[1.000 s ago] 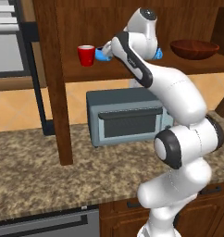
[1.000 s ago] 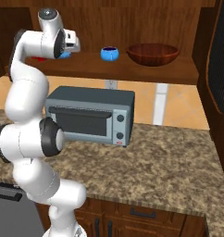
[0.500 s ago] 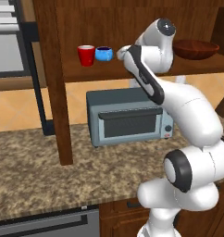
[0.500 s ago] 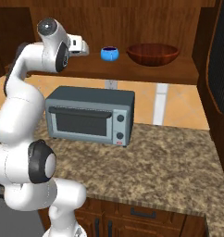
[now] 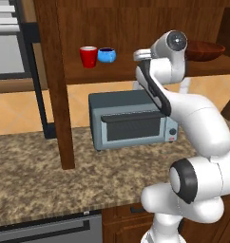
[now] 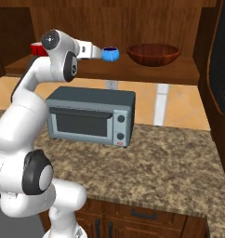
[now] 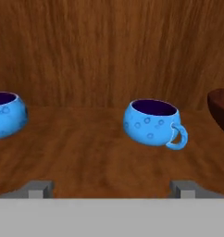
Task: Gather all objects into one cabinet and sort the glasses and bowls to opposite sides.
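On the cabinet shelf [image 5: 118, 74] a red mug [image 5: 88, 57] stands at the left with a squat blue cup [image 5: 106, 55] right beside it. A second blue cup [image 6: 110, 54] with a handle sits mid-shelf, and the wide brown bowl [image 6: 154, 54] rests to its right. My gripper [image 6: 98, 51] hovers in front of the shelf, just left of that second cup. In the hand view the gripper [image 7: 111, 189] is open with nothing between its fingertips [image 7: 40, 188]. The handled cup [image 7: 153, 122] stands ahead, slightly right, the other cup [image 7: 5, 113] at the left edge, the bowl's rim [image 7: 221, 104] at the right.
A grey toaster oven [image 5: 131, 121] sits on the granite counter [image 5: 41, 185] under the shelf. A wooden cabinet post [image 5: 57, 95] rises at the left, a dark cabinet side [image 6: 223, 69] at the right. Drawer fronts [image 6: 147, 216] lie below the counter.
The hand has drawn back from beside the red mug and swung right along the shelf. The blue cup it was next to stays standing by the mug.
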